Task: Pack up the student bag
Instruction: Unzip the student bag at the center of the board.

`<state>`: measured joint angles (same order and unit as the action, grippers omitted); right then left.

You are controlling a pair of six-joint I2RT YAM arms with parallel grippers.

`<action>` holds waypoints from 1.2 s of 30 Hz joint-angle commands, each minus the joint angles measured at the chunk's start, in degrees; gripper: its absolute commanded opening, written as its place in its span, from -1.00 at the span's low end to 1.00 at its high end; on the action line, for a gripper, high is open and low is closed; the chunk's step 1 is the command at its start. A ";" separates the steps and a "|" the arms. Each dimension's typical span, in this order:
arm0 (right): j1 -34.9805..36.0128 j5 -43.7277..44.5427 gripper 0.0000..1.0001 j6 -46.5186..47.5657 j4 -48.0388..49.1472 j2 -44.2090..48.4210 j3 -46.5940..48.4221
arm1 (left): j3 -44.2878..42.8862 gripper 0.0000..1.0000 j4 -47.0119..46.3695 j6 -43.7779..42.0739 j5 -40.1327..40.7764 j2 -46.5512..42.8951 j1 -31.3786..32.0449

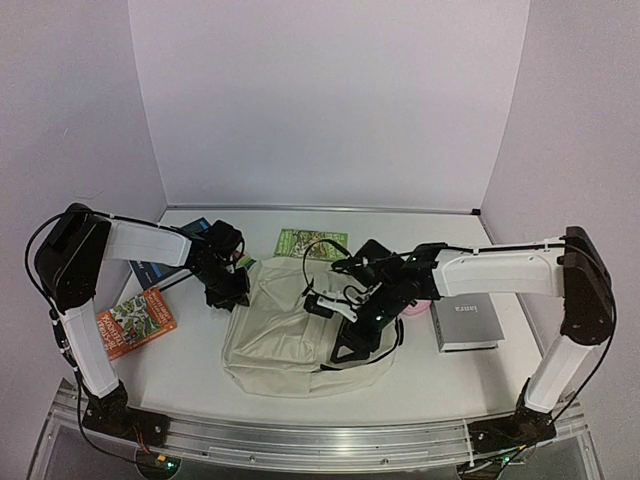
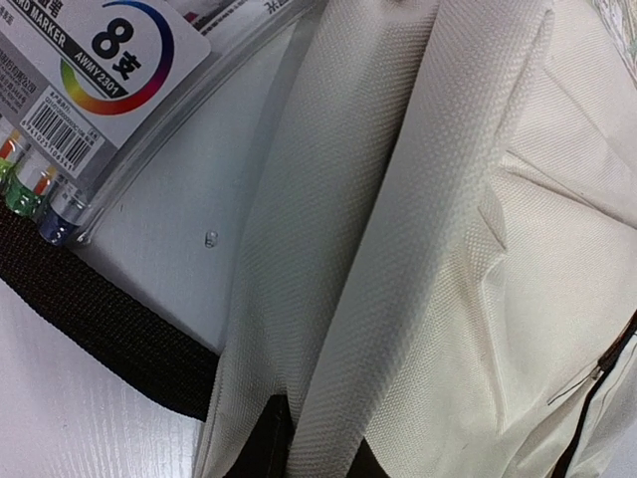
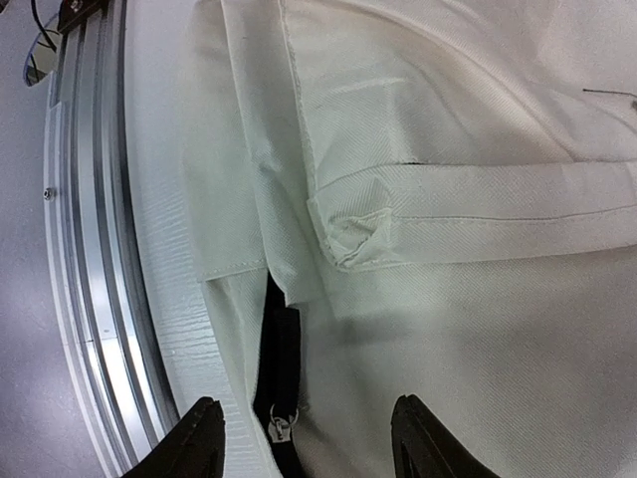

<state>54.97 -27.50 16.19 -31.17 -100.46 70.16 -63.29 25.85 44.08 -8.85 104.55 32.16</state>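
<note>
The student bag (image 1: 285,335), a large cream fabric backpack, lies flat in the middle of the table. At its upper left corner my left gripper (image 1: 228,287) is shut on a raised fold of the bag's fabric (image 2: 398,249), and the dark fingertips (image 2: 261,445) show on either side of the fold. Over the bag's right side my right gripper (image 1: 353,338) stands open. In the right wrist view its fingers (image 3: 202,438) straddle a black zipper with a small metal pull (image 3: 281,426), without touching it.
A clear pack of markers (image 2: 109,70) and a black strap (image 2: 90,319) lie beside the left gripper. An orange book (image 1: 135,320), a dark blue book (image 1: 160,268), a green book (image 1: 310,243), a grey box (image 1: 466,323) and a pink case (image 1: 420,306) surround the bag. An aluminium rail (image 3: 90,249) runs along the near edge.
</note>
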 commanded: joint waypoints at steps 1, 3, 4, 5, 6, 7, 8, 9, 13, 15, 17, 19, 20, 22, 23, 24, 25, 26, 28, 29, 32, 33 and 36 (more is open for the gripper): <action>0.43 -1.85 0.11 -2.45 2.50 -3.03 2.88 | 0.52 -0.72 -4.12 1.26 -0.36 -0.93 -0.08; 0.46 -2.36 0.08 -2.79 2.74 -4.01 3.44 | 0.80 -0.72 -4.29 1.40 -0.37 -1.03 -0.08; 0.54 -2.49 0.07 -2.93 2.87 -4.49 3.68 | 0.95 -0.72 -4.40 1.47 -0.37 -1.07 -0.06; 0.60 -2.61 0.06 -3.04 2.97 -4.97 3.94 | 1.08 -0.71 -4.51 1.53 -0.38 -1.10 -0.04; 0.69 -2.74 0.05 -3.10 3.09 -5.31 4.24 | 1.19 -0.71 -4.55 1.55 -0.40 -1.10 -0.08; 0.80 -2.90 0.03 -3.18 3.17 -5.71 4.48 | 1.29 -0.71 -4.60 1.60 -0.40 -1.11 -0.08; 0.86 -3.09 0.00 -3.25 3.19 -6.04 4.70 | 1.38 -0.71 -4.68 1.64 -0.39 -1.11 -0.08; 0.96 -3.27 -0.02 -3.35 3.21 -6.35 4.92 | 1.49 -0.71 -4.79 1.68 -0.41 -1.11 -0.08; 1.47 -3.26 -0.06 -3.25 3.25 -7.50 5.18 | 1.59 -0.71 -4.87 1.77 -0.49 -0.93 -0.07; 1.68 -3.26 -0.10 -3.26 3.24 -8.08 5.16 | 1.56 -0.70 -5.02 1.72 -0.59 -0.93 -0.08; 1.91 -3.25 -0.14 -3.25 3.25 -8.50 5.24 | 1.47 -0.70 -4.98 1.61 -0.67 -0.81 -0.08; 2.16 -3.09 -0.15 -3.19 3.37 -9.03 5.38 | 1.21 -0.70 -4.77 1.52 -0.72 -0.62 -0.08; 2.25 -2.93 -0.15 -3.18 3.42 -9.28 5.48 | 1.13 -0.70 -4.69 1.49 -0.73 -0.52 -0.08; 2.36 -2.67 -0.15 -3.18 3.54 -9.88 5.50 | 1.03 -0.70 -4.67 1.43 -0.78 -0.36 -0.08; 2.42 -2.65 -0.15 -3.16 3.57 -10.12 5.53 | 0.98 -0.70 -4.62 1.41 -0.81 -0.33 -0.09; 2.49 -2.65 -0.16 -3.13 3.61 -10.40 5.57 | 0.97 -0.70 -4.60 1.43 -0.81 -0.24 -0.09; 2.50 -2.60 -0.17 -3.11 3.63 -10.55 5.54 | 0.89 -0.70 -4.54 1.48 -0.81 -0.18 -0.08; 2.49 -2.51 -0.21 -3.10 3.65 -10.67 5.52 | 0.86 -0.70 -4.50 1.48 -0.85 -0.13 -0.08; 2.49 -2.24 -0.34 -3.01 3.65 -10.65 5.51 | 0.73 -0.70 -4.36 1.51 -0.90 -0.05 -0.08; 2.50 -2.06 -0.42 -2.95 3.61 -10.50 5.45 | 0.68 -0.70 -4.20 1.48 -0.90 -0.01 -0.08; 2.50 -0.94 -0.67 -2.67 3.57 -9.57 5.27 | 0.46 -0.70 -3.78 1.45 -0.66 -0.05 -0.08; 2.47 -0.64 -0.77 -2.68 3.58 -8.91 5.24 | 0.40 -0.70 -3.57 1.43 -0.50 -0.05 -0.09; 2.49 -0.84 -0.98 -2.99 3.63 -7.09 5.03 | 0.27 -0.71 -2.78 1.24 0.16 0.04 -0.08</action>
<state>57.19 -29.32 13.20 -28.09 -110.89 73.69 -62.22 23.97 45.08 -9.02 104.53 32.14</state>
